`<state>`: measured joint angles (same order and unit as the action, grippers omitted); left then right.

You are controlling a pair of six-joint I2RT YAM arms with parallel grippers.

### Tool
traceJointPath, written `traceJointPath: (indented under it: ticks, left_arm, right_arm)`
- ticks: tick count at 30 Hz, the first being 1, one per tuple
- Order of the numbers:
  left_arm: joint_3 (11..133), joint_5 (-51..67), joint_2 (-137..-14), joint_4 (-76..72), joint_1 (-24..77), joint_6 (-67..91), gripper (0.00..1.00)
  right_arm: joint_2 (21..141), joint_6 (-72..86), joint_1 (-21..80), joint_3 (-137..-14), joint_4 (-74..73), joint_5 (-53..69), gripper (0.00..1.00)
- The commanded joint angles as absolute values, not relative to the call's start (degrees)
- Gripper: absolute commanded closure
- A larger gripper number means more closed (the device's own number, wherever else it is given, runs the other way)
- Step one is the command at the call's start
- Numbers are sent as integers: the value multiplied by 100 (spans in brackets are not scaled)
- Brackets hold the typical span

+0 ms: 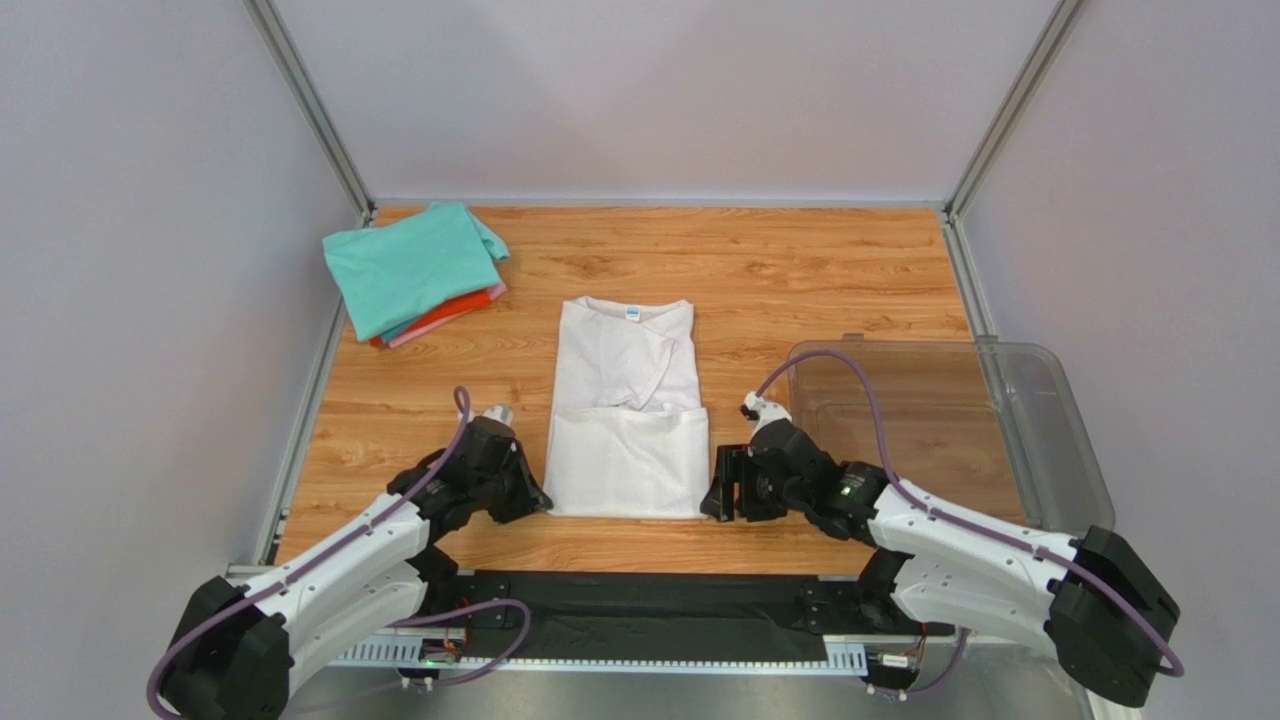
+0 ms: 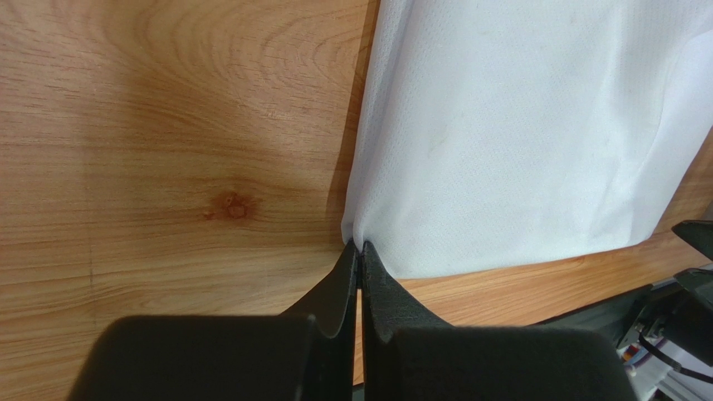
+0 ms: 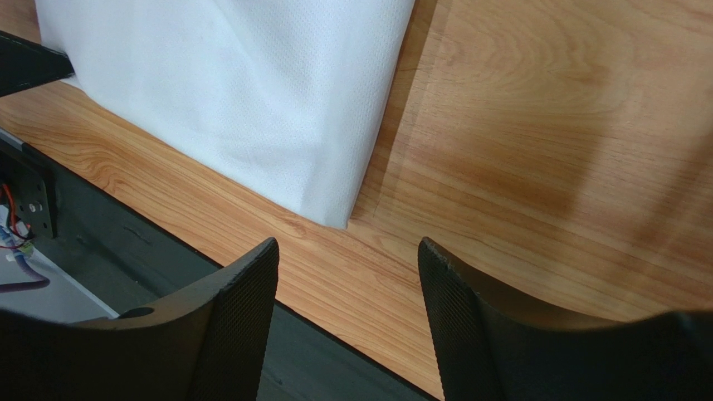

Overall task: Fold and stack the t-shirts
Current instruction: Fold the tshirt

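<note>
While the half-folded white t-shirt lies mid-frame on the wooden table, the left gripper is pinched onto its lower-left corner; the right gripper, jaws apart, should close squarely on the lower-right corner before lifting.

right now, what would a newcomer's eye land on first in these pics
First, the half-folded white t-shirt in the middle of the wooden table, with the left claw pinched shut at its near left corner and the right claw open just short of its near right corner. Next come the folded stack, teal on top, at the far left, and the clear bin on the right.
</note>
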<state>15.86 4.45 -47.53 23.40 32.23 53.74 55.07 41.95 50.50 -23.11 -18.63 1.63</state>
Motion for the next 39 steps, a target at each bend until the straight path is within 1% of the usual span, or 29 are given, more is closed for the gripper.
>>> traceJointPath:
  ticks: [1,7,11,13,18,19,21,22,31,36,39]
  left_arm:
    - [1494,395,-4737,2382,3243,5326,100]
    - [1450,431,-4562,2391,3234,5300,100]
    - [1450,422,-4430,2452,3243,5238,100]
    - [1450,431,-4333,2461,3243,5212,100]
    - [1433,509,-4105,2444,3234,5055,100]
    - [1424,510,-4061,2426,3234,5054,100]
    - [1424,422,-3991,2487,3243,5220,100]
    - [1415,413,-3964,2505,3243,5282,100]
    - [1116,1027,-3393,2163,3234,5730,100]
    - [1169,862,-3200,2662,3234,5678,100]
    - [1195,966,-3042,2689,3252,5598,100]
  right_arm:
    - [5774,3929,5089,-2408,-1538,307,38]
    - [6300,3692,5238,-2513,-1336,501,48]
    - [6547,3744,5396,-2575,-1284,238,55]
    - [6688,3735,5423,-2601,-1196,237,57]
    - [6925,3683,5546,-2725,-1169,202,71]
    - [6934,3674,5555,-2733,-1160,202,76]
    - [6970,3700,5581,-2751,-1151,176,82]
    - [6961,3691,5581,-2760,-1134,167,87]
    - [6583,3692,5625,-2707,-1116,386,98]
    - [6443,3630,5616,-2733,-1256,720,98]
    - [6390,3621,5625,-2768,-1327,896,98]
